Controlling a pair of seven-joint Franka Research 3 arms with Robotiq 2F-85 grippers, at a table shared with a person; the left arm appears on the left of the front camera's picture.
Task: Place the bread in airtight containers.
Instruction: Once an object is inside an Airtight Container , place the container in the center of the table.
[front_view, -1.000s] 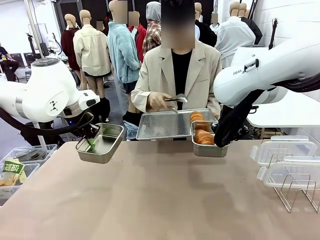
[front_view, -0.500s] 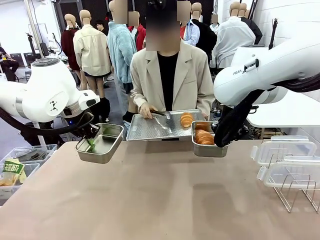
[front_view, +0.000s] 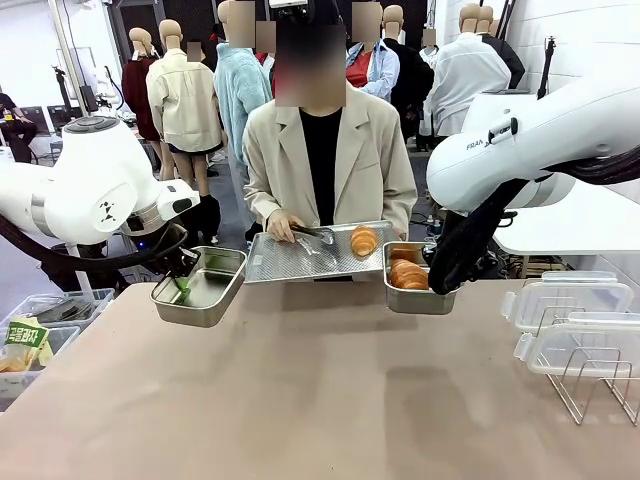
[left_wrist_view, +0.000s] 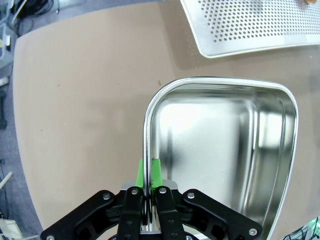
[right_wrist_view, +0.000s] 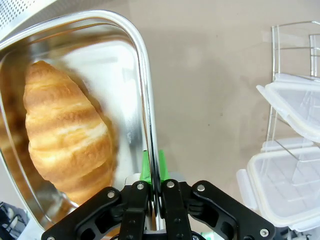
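My left gripper is shut on the rim of an empty steel container, held above the table at the left. At the right, my right gripper is shut on the rim of a second steel container with golden ridged bread inside. Across the table a person holds a large perforated tray with one more bread roll on it. The person's hand holds tongs over that tray.
Clear white-rimmed lids lean in a wire rack at the table's right edge. Bins with packets stand beyond the left edge. The brown tabletop is bare in the middle and front.
The person has shifted left with the tray, and the roll on it has moved left away from the right container. Both arms and their containers have stayed still.
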